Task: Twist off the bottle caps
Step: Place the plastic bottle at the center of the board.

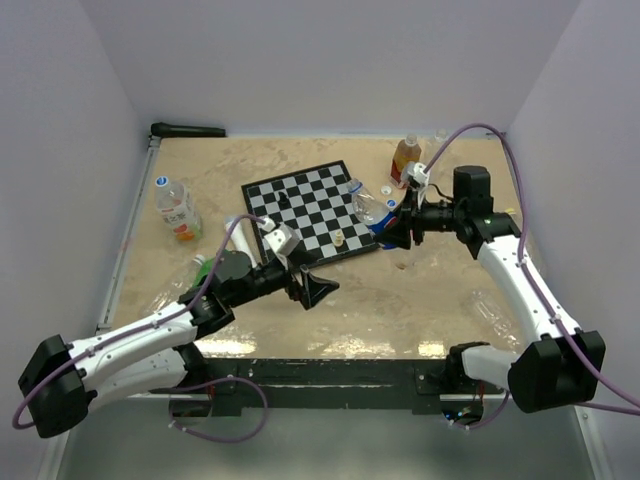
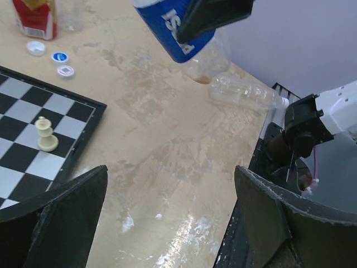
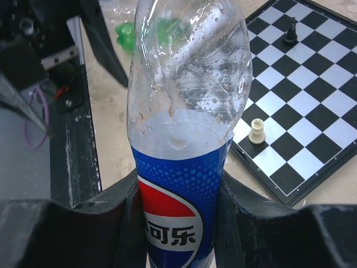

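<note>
- Bottle caps [image 2: 59, 56], small round plastic ones in white and blue, lie loose on the sandy tabletop [image 2: 167, 145], just off the far right corner of the black-and-white chessboard [image 1: 315, 205].
- Right gripper [image 3: 181, 215] is clamped on a blue-labelled clear plastic Pepsi bottle [image 3: 187, 111], whose long axis leans left and far from the claw, over the board.
- Left gripper [image 1: 315, 290], jaws wide apart and empty, sits near and left of the bottle's neck end.
- The right wrist view crops the neck, so I cannot tell if it is capped. The left wrist view shows the loose caps clearly.
</note>
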Robot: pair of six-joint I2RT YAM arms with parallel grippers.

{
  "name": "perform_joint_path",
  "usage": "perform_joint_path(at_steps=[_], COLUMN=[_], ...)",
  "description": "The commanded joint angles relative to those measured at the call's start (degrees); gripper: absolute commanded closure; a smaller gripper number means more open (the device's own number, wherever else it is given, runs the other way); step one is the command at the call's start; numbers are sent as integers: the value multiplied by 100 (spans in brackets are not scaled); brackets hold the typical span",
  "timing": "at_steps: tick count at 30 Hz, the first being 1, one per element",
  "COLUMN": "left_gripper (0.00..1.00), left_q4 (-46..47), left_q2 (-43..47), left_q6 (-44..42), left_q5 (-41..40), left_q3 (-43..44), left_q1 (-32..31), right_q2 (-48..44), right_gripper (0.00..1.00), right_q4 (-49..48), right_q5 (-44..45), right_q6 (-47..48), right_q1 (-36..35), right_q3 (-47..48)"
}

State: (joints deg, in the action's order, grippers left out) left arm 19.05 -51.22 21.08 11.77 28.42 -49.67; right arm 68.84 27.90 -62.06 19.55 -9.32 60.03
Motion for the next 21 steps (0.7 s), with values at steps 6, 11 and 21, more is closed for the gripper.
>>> perform_joint_path(at_steps=[6, 11, 21], left_gripper=[0, 0, 0], left_q4=[1812, 2568, 3044], left_q2=[-1248, -2109, -3630], left_q6=[774, 1441, 2225], left_q5=[-192, -421, -632], left_q3=[286, 628, 1761], left_q1=[-473, -535, -553], right_q2=[-512, -538, -547], right_gripper=[100, 100, 100], right_q4=[-2358, -2667, -3124], right_q5=[983, 1249, 1126], right_q6=[-3525, -4169, -4574], right_q1=[9, 9, 9], right_q3=[-755, -888, -1160])
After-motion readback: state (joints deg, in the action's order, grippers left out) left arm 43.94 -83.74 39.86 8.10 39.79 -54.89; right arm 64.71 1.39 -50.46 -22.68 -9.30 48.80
